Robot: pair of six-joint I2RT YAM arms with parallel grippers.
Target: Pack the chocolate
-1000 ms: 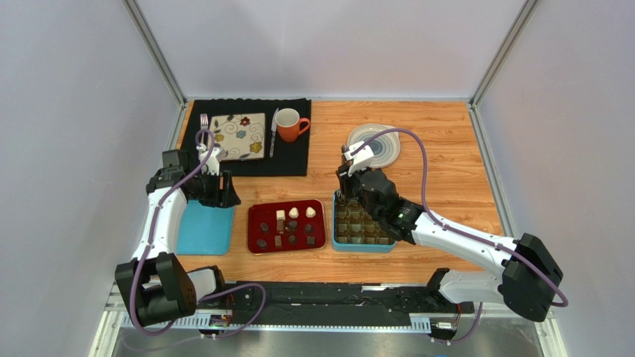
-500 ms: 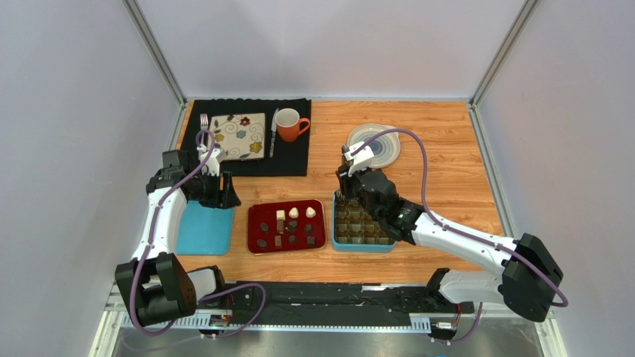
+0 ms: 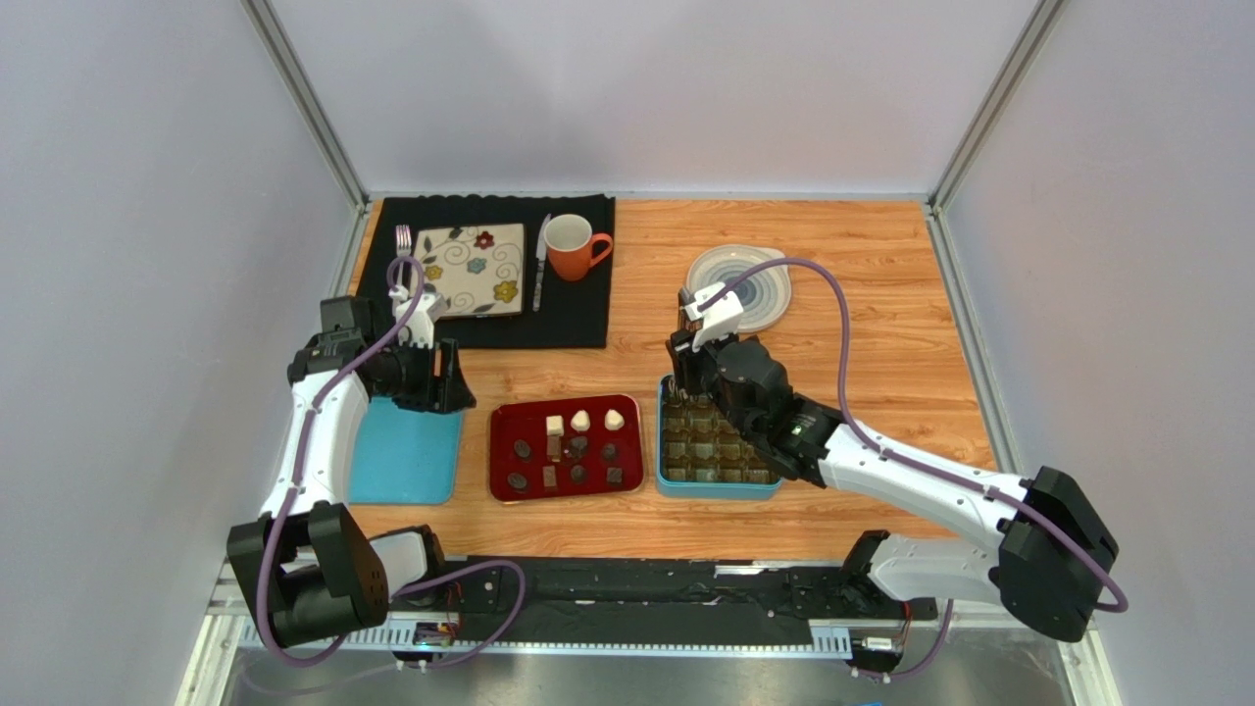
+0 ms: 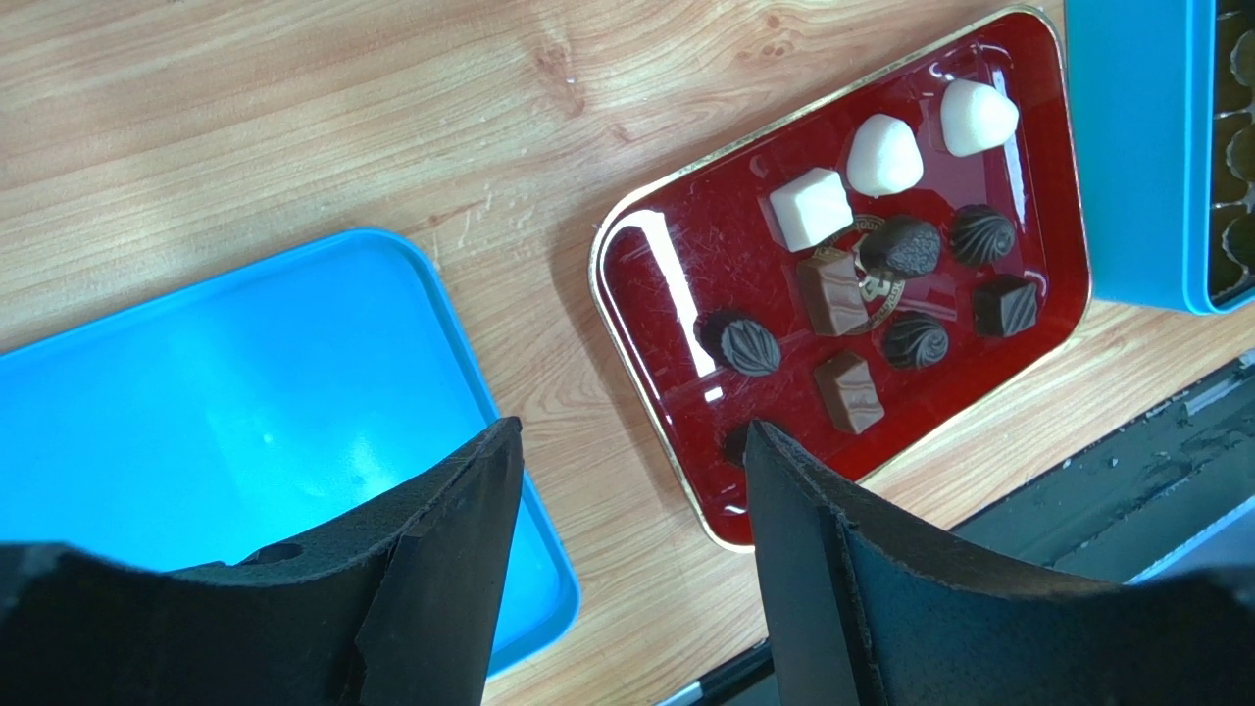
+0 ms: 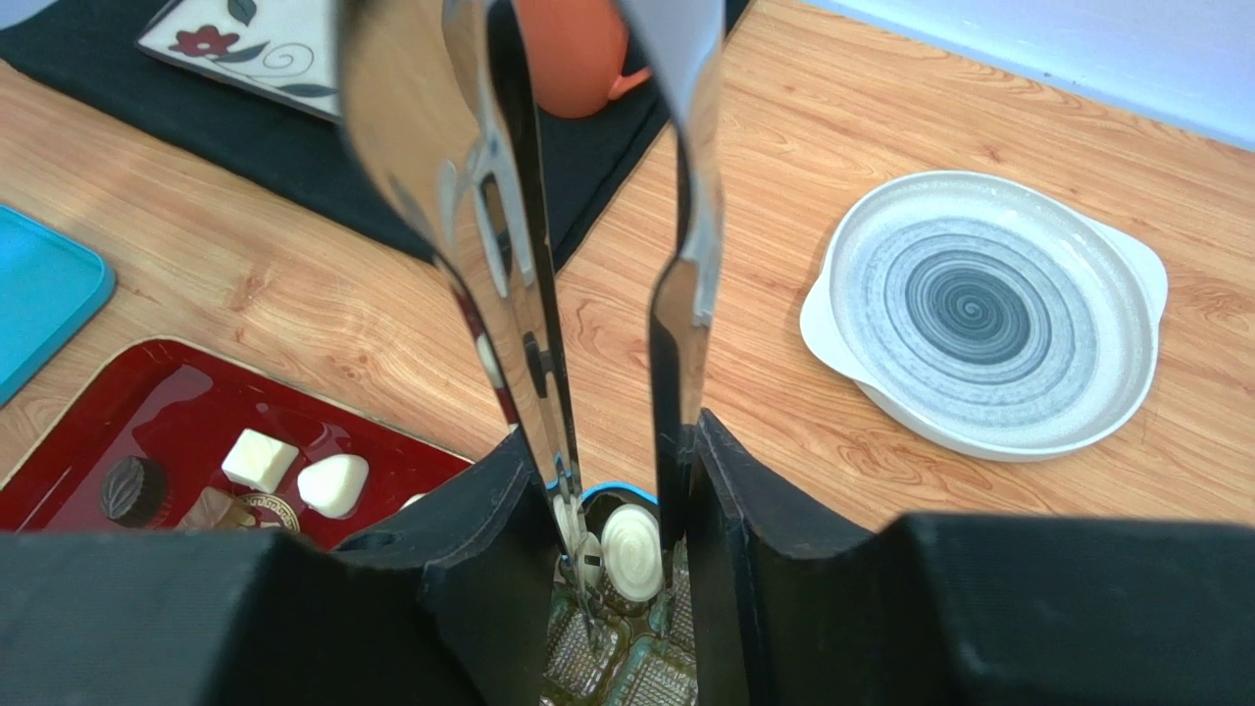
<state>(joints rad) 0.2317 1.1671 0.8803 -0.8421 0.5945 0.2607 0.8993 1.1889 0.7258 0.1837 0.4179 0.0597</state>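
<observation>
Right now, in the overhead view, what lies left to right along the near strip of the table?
blue lid → red tray with the chocolate on it → teal box

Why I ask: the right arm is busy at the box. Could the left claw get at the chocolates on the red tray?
Probably yes: the left claw hangs open beside the red tray, with nothing between it and the chocolates, which lie uncovered.

No readable text, labels or numbers in any view; gold mark (image 4: pixel 880 299) on the red tray (image 4: pixel 693 280) is illegible.
</observation>
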